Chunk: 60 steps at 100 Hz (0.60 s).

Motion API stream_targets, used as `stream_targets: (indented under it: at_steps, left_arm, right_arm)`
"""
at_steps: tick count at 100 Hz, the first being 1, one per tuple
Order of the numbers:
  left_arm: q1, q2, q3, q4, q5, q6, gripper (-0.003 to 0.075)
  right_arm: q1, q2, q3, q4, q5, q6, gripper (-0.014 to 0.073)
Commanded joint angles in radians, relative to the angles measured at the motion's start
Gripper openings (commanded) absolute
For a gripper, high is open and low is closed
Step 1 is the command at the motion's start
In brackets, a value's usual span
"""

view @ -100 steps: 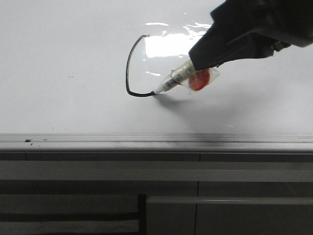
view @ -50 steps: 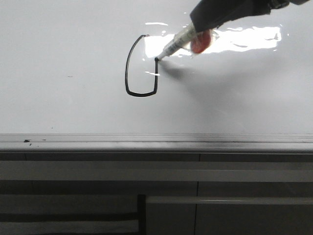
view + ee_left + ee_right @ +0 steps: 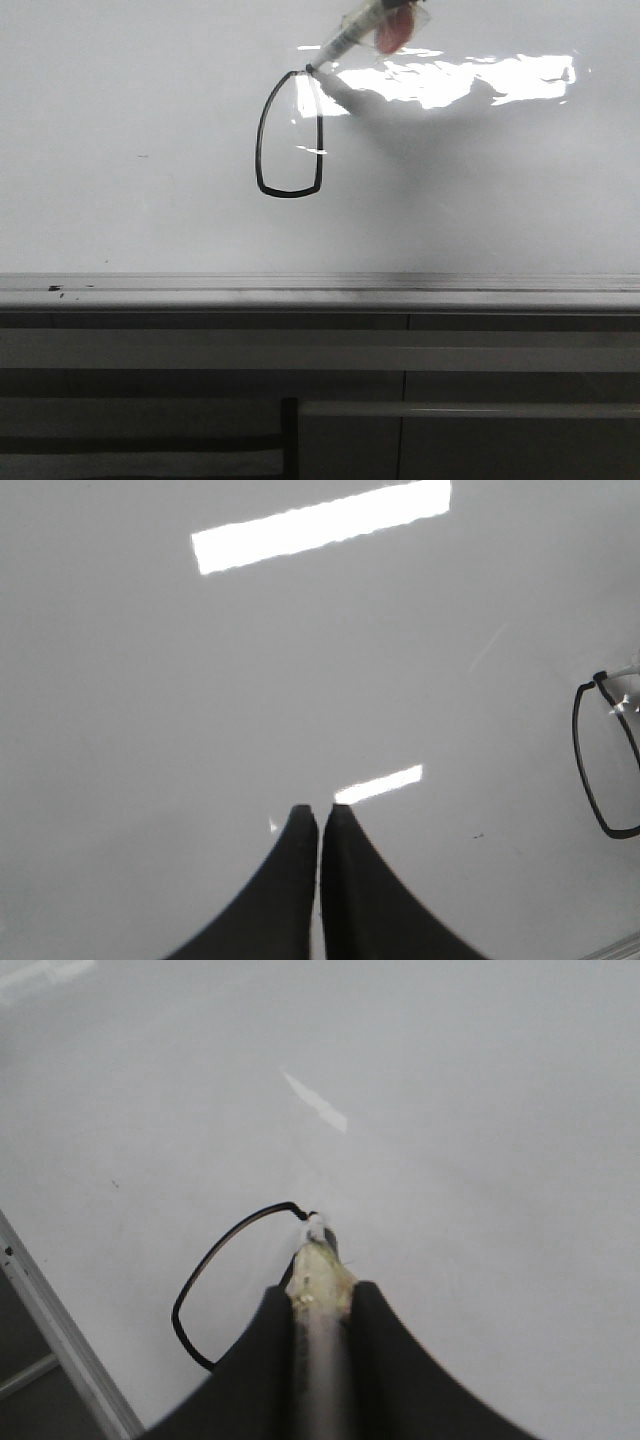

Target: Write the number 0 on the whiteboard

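**Nearly closed — the loop met its start**

Almost complete, the number 0 [image 3: 290, 135] stood on the whiteboard [image 3: 130, 120] as a tall narrow black outline, with a rounded left side and a flat bottom, a little left of the bright light reflection [image 3: 450, 82]. In the front view the right stroke reached up to the top of the loop, and the marker [image 3: 345, 35] had its tip touching the board exactly at this top corner, where the line began.

The right gripper [image 3: 322, 1305] was clenched around the marker body, its two fingers pressed on both sides, the tip coming out between them. The left gripper [image 3: 318, 825] hung over a bare part of the board, well apart from the digit, its fingers pressed together and holding nothing.

I judged that the step in hand was the closing of the loop. The next move would ask for a clean lift of the tip straight off the surface — without dragging, because any sideways slip could leave a tail on the figure.
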Motion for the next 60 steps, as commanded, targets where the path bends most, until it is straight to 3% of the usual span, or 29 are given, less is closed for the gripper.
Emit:
stream_targets:
  at_steps: [1, 24, 38, 48, 60]
  left_arm:
    - [0.000, 0.002, -0.026, 0.049, -0.001, -0.009, -0.0020]
    - [0.000, 0.002, -0.026, 0.055, -0.030, -0.009, -0.0019]
    - [0.000, 0.004, -0.026, 0.112, -0.208, -0.009, -0.0005]
    - [0.000, 0.025, -0.026, 0.129, -0.334, 0.009, 0.0083]
    - [0.000, 0.070, -0.026, 0.129, -0.417, 0.081, 0.0293]
  right_arm:
    - [-0.011, -0.016, -0.040, -0.011, -0.071, -0.014, -0.0076]
    - [0.048, -0.071, -0.040, -0.013, -0.053, -0.046, -0.0076]
    - [0.099, -0.101, -0.040, -0.013, 0.071, -0.049, -0.0076]
    - [0.123, -0.101, -0.040, -0.013, 0.191, -0.049, -0.0076]
    - [0.148, -0.101, -0.040, -0.013, 0.273, -0.049, -0.0076]
